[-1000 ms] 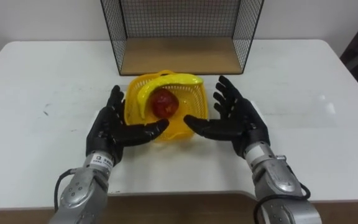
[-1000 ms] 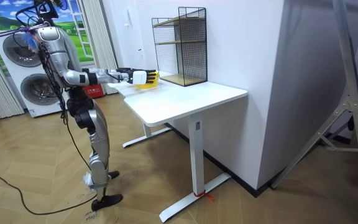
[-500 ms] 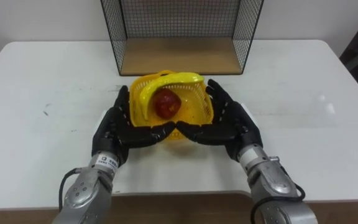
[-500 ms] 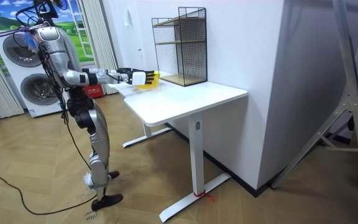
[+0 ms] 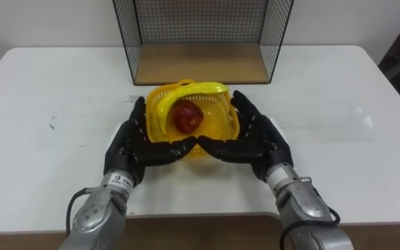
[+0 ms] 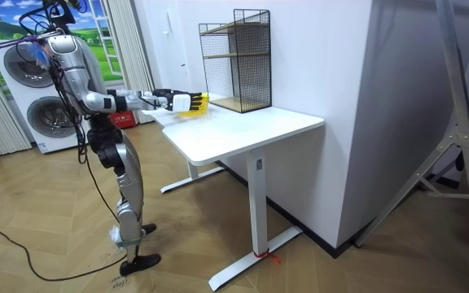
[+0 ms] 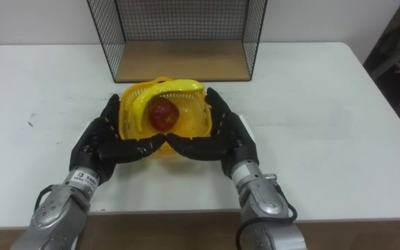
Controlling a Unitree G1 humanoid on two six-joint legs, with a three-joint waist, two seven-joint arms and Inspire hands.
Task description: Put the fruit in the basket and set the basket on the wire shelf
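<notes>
showing, left eye view: left hand (image 5: 126, 144) and right hand (image 5: 259, 139) pressed flat against opposite sides of the yellow basket (image 5: 219, 122), fingers straight and unclenched, thumbs meeting at its near wall. a second ago both hands stood apart from it. apple (image 5: 185, 117) and banana (image 5: 160, 105) lie inside. the basket sits on the bench (image 5: 339, 104), just before the wire shelf (image 5: 200, 64). room view: robot stands at the bench's end on the room view's left, arms outstretched. right eye view: same clasp, basket apparently not yet raised. fruit loading looks complete; lifting onto the shelf likely follows.
</notes>
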